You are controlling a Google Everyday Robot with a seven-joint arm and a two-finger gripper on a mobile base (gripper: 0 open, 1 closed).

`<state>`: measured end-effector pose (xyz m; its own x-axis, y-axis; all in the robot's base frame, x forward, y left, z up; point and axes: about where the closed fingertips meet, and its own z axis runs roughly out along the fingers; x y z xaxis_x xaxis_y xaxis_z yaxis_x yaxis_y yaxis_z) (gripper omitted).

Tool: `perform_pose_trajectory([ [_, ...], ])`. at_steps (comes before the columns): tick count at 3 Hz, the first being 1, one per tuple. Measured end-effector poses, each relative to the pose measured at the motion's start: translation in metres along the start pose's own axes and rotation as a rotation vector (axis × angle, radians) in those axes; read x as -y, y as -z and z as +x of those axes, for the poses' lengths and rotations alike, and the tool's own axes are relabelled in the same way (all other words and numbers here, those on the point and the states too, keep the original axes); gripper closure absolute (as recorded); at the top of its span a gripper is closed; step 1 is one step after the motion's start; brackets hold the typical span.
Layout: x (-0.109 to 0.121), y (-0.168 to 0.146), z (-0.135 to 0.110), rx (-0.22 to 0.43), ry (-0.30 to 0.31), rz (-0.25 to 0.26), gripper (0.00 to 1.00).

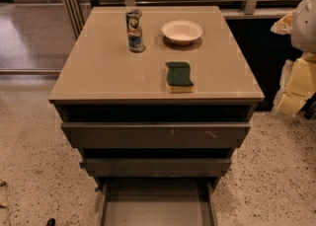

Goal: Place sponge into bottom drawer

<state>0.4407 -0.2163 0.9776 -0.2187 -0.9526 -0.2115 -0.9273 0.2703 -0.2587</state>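
Plainly, the sponge (178,76) lay on the cabinet top (98,77), green scouring side up over its pale yellow foam, towards the near edge and a little right of the middle. It touched nothing but the top itself. Farther back stood a small can (134,31), upright, and to the right of it a white bowl (181,31); both were well apart from the sponge.

My gripper (296,79) hung at the right edge of the scene, off the cabinet's right side and above the speckled floor (29,170), well apart from the sponge. Only pale yellow and white parts of it showed there, and it was released. It had nothing of the task in it that I could see.

Below the top, the wide drawer (155,135) with the scratched front stood slightly out, and the plain middle drawer (155,167) under it likewise. The bottom drawer (157,205) was pulled out towards the near side, farther than the other two, its flat grey floor bare as far as it showed.
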Motion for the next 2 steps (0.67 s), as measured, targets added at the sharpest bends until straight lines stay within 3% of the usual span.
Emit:
perform_pose_trajectory([
  [1,0.005,-0.003,-0.001,0.008,0.002,0.014,0.0],
  [2,0.034,-0.023,-0.015,0.059,0.017,0.043,0.0],
])
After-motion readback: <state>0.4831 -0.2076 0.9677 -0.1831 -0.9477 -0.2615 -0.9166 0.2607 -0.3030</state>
